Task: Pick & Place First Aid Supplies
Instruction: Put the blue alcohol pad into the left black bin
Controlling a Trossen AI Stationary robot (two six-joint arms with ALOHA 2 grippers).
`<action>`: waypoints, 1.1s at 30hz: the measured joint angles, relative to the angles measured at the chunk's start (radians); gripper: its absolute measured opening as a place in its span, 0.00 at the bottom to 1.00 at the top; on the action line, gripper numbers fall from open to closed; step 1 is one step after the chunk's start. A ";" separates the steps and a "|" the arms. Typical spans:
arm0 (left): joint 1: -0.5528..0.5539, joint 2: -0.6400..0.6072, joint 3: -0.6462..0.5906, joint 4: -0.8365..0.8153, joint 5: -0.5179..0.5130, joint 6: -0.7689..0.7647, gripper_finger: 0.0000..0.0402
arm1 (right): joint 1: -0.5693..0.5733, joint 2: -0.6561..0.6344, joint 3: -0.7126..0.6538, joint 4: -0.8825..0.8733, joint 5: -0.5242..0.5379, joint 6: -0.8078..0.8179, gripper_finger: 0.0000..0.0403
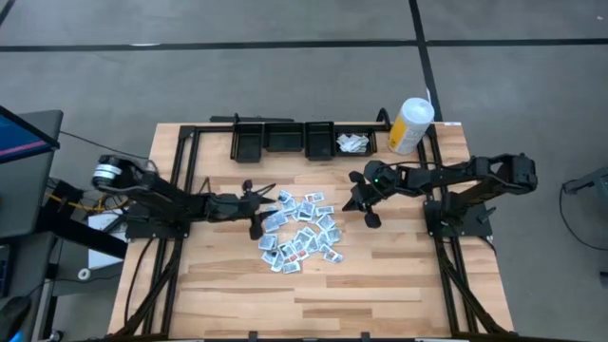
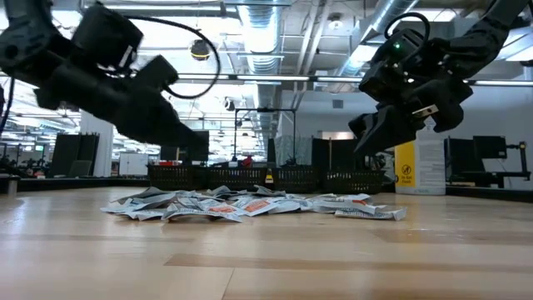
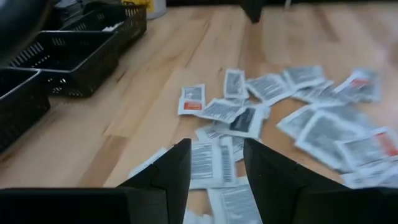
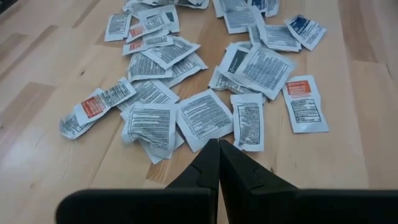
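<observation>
- The table (image 1: 380,275) is made of pale wood planks, smooth with a soft sheen.
- The packets (image 4: 205,115) are seen as crinkled, printed paper or foil, slightly glossy.
- The baskets (image 3: 68,56) are formed of black matt mesh.
- The canister (image 1: 410,123) looks like smooth plastic.

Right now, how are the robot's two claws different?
The left gripper has its fingers apart, while the right gripper has its fingers pressed together. The left gripper hangs over the near edge of the packets, with some showing between its fingers; the right gripper is raised beside the pile. Both are dark, two-fingered, and hold nothing.
</observation>
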 joint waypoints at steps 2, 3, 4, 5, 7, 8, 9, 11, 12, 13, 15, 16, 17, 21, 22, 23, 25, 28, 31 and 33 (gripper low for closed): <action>0.010 0.046 0.024 0.010 0.001 0.035 0.37 | 0.000 0.000 0.000 0.000 0.000 0.000 0.00; 0.014 0.060 0.034 0.014 0.001 0.047 0.37 | 0.000 0.000 0.000 0.000 0.000 0.000 0.00; 0.017 0.072 0.045 0.016 0.002 0.062 0.37 | 0.000 0.000 0.000 0.000 0.000 0.000 0.00; 0.019 0.078 0.053 0.019 0.008 0.074 0.37 | 0.000 0.000 0.000 -0.001 0.000 0.000 0.00; 0.021 0.085 0.063 0.022 0.017 0.096 0.37 | 0.000 0.000 0.000 -0.002 0.000 0.000 0.00; 0.023 0.086 0.067 0.022 0.020 0.099 0.37 | 0.000 0.000 0.000 -0.004 0.000 0.000 0.00; 0.027 0.086 0.067 0.023 0.021 0.100 0.37 | 0.000 0.000 0.000 -0.005 0.000 0.000 0.00; 0.040 0.085 0.067 0.023 0.023 0.100 0.37 | 0.000 0.000 0.000 -0.005 0.000 0.000 0.00; 0.048 0.085 0.067 0.023 0.022 0.098 0.37 | 0.000 0.000 0.000 -0.005 0.000 0.000 0.00; 0.058 0.085 0.067 0.023 0.025 0.092 0.37 | 0.000 0.000 0.000 -0.005 0.000 0.000 0.00; 0.083 0.094 0.067 0.025 0.063 0.076 0.37 | 0.000 0.000 0.000 -0.005 0.000 0.000 0.00; 0.095 0.098 0.067 0.023 0.083 0.063 0.37 | 0.000 0.000 0.000 -0.005 0.000 0.000 0.00; 0.107 0.105 0.068 0.025 0.103 0.052 0.37 | 0.000 0.000 0.000 -0.005 0.000 0.000 0.00; 0.123 0.139 0.085 0.024 0.154 0.040 0.37 | 0.000 0.000 0.000 -0.005 0.000 0.000 0.00; 0.122 0.149 0.091 0.024 0.157 0.041 0.37 | 0.000 0.000 0.000 -0.005 0.000 0.000 0.00; 0.122 0.159 0.096 0.024 0.158 0.047 0.37 | 0.000 0.000 0.000 -0.005 0.000 0.000 0.00; 0.122 0.178 0.104 0.024 0.158 0.063 0.37 | 0.000 0.000 0.000 -0.005 0.000 0.000 0.00; 0.123 0.196 0.113 0.024 0.157 0.063 0.37 | 0.000 0.000 0.000 -0.005 0.000 0.000 0.00; 0.122 0.200 0.116 0.025 0.157 0.063 0.37 | 0.000 0.000 0.000 -0.004 0.000 0.000 0.00; 0.122 0.200 0.116 0.024 0.157 0.064 0.37 | 0.000 0.000 0.000 -0.004 0.000 0.000 0.00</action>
